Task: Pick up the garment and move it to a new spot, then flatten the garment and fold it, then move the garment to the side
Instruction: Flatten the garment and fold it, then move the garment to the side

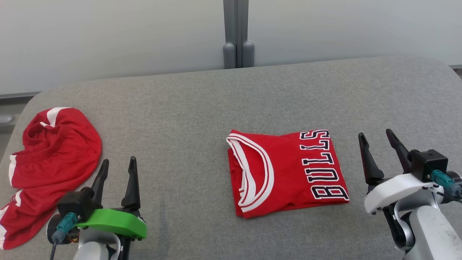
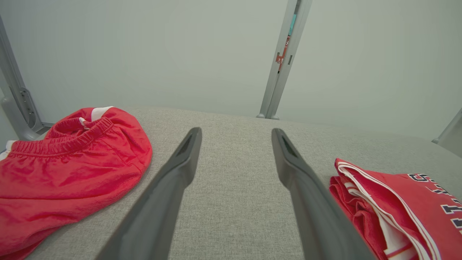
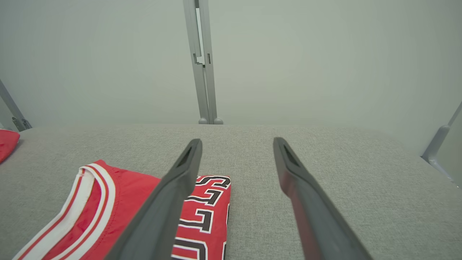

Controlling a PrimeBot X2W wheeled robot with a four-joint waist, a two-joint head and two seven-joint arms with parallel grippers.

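Note:
A red jersey with white trim and dark "BULLS" lettering, the garment (image 1: 288,173), lies folded into a neat rectangle on the grey table (image 1: 202,108), right of centre. Its edge shows at the lower right of the left wrist view (image 2: 397,206) and at the lower left of the right wrist view (image 3: 119,213). My left gripper (image 1: 118,171) hovers open at the lower left, well apart from the jersey, with nothing between its fingers (image 2: 180,169). To the right of the jersey my right gripper (image 1: 379,144) stands open and empty, its fingers (image 3: 180,180) beside the lettered edge.
Crumpled red shorts with white trim (image 1: 47,162) lie at the table's left edge, just left of my left gripper, and show again in the left wrist view (image 2: 61,169). A pale wall with a grey post (image 1: 236,36) stands behind the table.

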